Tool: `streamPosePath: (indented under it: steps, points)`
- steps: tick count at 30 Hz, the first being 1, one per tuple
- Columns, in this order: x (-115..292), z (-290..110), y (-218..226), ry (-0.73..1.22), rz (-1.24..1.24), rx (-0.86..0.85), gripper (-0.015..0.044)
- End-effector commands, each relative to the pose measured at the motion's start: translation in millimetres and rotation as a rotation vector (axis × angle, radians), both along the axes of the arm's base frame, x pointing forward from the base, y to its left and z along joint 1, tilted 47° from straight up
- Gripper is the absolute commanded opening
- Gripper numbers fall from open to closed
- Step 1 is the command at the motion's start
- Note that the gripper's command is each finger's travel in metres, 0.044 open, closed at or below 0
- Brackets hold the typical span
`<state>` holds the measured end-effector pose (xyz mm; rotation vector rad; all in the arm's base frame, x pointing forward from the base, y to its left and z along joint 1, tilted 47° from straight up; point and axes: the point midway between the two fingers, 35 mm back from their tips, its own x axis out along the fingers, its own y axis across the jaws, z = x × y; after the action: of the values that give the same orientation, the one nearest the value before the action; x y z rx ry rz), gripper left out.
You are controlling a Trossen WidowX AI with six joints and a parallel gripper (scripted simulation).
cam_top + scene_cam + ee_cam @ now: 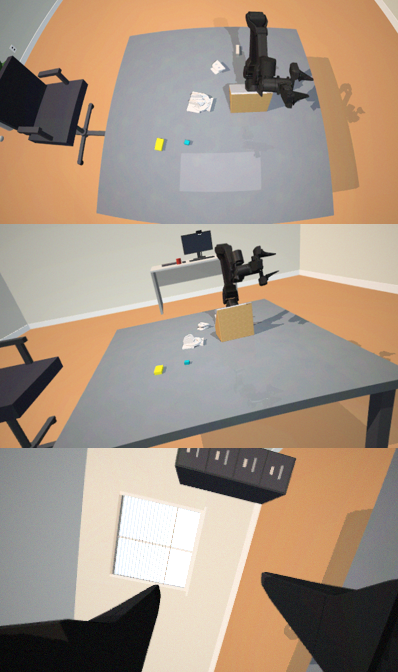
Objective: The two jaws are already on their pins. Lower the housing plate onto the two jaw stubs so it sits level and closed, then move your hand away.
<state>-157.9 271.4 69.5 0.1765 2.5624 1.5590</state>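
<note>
A small white piece with two holes (221,66) (203,325), apparently the housing plate, lies on the table behind the larger white assembly (199,102) (192,342). The two are apart. The assembly has curved, ribbed parts, apparently the jaws on their base; pins and stubs are too small to make out. My gripper (310,88) (277,262) (211,583) is open and empty. It is raised high, well right of both white pieces, with its fingers pointing away from them. The wrist view shows neither white piece.
A tan wedge-shaped block (249,103) (236,323) stands between the assembly and the arm's side. A small white block (237,49) lies near the arm's base. A yellow block (159,144) (158,369) and a teal cube (186,142) (186,362) lie toward the front left.
</note>
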Motion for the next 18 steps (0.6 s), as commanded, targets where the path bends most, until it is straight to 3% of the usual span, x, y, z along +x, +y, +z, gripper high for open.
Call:
streamPosePath:
  steps: [1,18]
  points:
    - [0.0,0.0,0.0,0.000,0.000,0.000,0.0426]
    - [83.8,0.8,63.3,-0.175,-0.401,0.203,0.0440]
